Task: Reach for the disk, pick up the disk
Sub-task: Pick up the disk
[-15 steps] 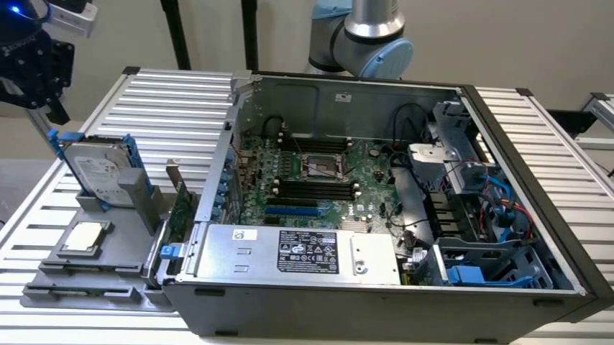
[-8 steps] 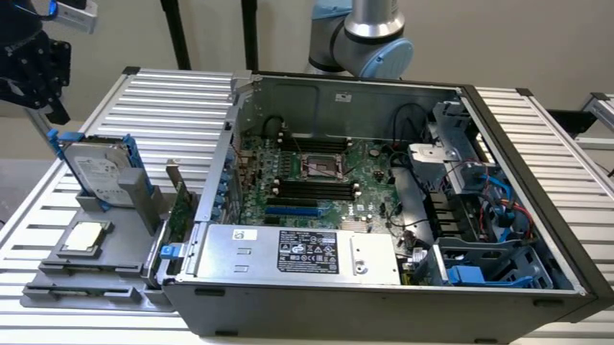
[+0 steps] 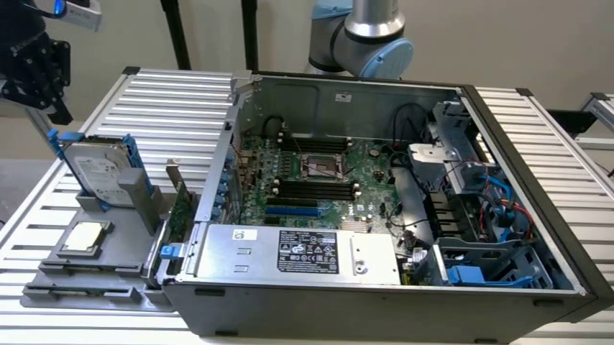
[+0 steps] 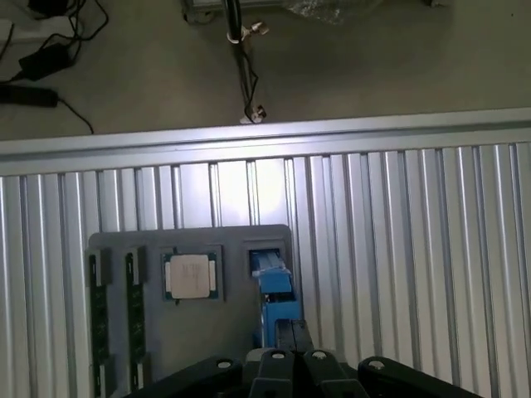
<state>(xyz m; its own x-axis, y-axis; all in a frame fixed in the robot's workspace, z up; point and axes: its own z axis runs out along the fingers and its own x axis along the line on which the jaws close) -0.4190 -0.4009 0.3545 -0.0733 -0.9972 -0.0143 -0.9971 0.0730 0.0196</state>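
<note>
Blue-framed disk (image 4: 272,286) (edge-on) beside the square chip (image 4: 191,275) on the grey tray (image 4: 124,246)

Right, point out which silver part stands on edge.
The disk, upright in its blue carrier on the grey tray; the square chip beside it and the black-labelled silver box lie flat.

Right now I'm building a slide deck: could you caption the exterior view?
Claw hovers above the blue-framed disk, which stands upright in a grey holder beside the open computer case.
</note>
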